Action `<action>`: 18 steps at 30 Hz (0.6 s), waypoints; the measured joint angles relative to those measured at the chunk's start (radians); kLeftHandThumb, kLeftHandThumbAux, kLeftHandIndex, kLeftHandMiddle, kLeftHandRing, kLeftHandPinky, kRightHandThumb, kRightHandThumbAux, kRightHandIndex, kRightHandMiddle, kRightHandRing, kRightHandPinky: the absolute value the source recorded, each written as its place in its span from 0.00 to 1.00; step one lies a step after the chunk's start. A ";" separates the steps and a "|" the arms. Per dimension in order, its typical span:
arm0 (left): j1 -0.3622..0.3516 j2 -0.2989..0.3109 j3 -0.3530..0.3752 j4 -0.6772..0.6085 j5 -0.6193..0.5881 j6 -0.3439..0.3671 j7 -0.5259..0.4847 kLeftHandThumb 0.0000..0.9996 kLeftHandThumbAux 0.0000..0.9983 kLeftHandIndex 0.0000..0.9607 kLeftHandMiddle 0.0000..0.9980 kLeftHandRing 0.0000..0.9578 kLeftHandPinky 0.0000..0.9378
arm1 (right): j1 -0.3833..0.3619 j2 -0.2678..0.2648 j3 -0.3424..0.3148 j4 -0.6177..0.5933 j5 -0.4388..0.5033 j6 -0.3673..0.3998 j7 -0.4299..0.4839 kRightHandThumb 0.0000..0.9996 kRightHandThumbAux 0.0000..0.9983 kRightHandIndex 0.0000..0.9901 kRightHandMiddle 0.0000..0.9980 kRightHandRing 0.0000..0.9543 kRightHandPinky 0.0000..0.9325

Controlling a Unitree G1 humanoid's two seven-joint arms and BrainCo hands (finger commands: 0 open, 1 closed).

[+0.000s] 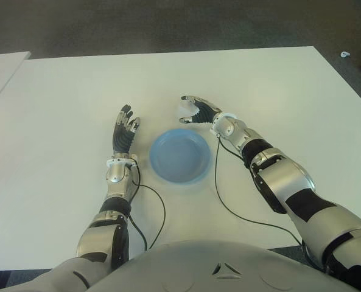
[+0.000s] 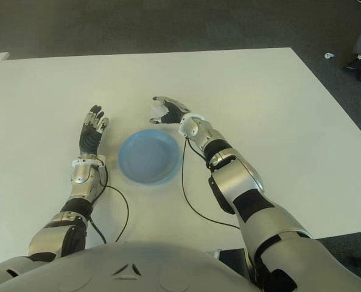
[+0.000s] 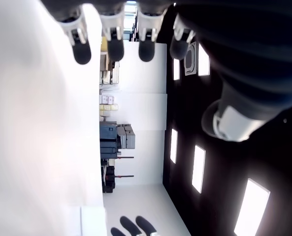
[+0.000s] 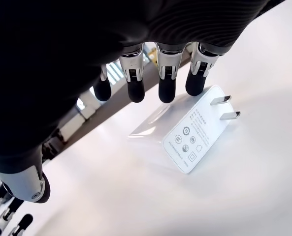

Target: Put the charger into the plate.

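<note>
The charger [image 4: 185, 132] is lying flat on the white desk [image 1: 277, 91], not in the plate yet. It is sitting just past the far rim of the blue plate [image 1: 180, 156], at about one o'clock from the plate's middle. Its two metal prongs are sticking out sideways along the desk, so its long side is lying flat, not standing up.

We are holding our right hand [image 1: 198, 111] right over it. Our fingers [image 4: 166, 91] are spread loosely, with the tips just above the charger's far edge and the thumb apart on the other side. We are not gripping it yet. We think the fingers need to come down and close around its sides.

Our left hand [image 1: 124, 131] is showing at nine o'clock from the plate, fingers straight, holding nothing. The right hand is much nearer the charger.
</note>
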 measured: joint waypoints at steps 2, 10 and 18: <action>0.002 0.001 0.000 -0.003 0.000 0.001 0.000 0.00 0.55 0.00 0.07 0.07 0.11 | 0.002 -0.016 0.000 -0.004 0.000 -0.005 0.006 0.00 0.57 0.00 0.03 0.06 0.11; 0.010 0.003 0.000 -0.015 -0.005 0.003 -0.005 0.00 0.55 0.00 0.07 0.08 0.11 | 0.015 -0.105 -0.001 -0.024 0.000 -0.028 0.034 0.00 0.57 0.00 0.05 0.09 0.14; 0.016 0.006 0.000 -0.021 -0.007 0.008 -0.008 0.00 0.54 0.00 0.07 0.08 0.11 | 0.049 -0.188 0.000 -0.055 0.000 -0.063 0.034 0.00 0.56 0.00 0.08 0.12 0.17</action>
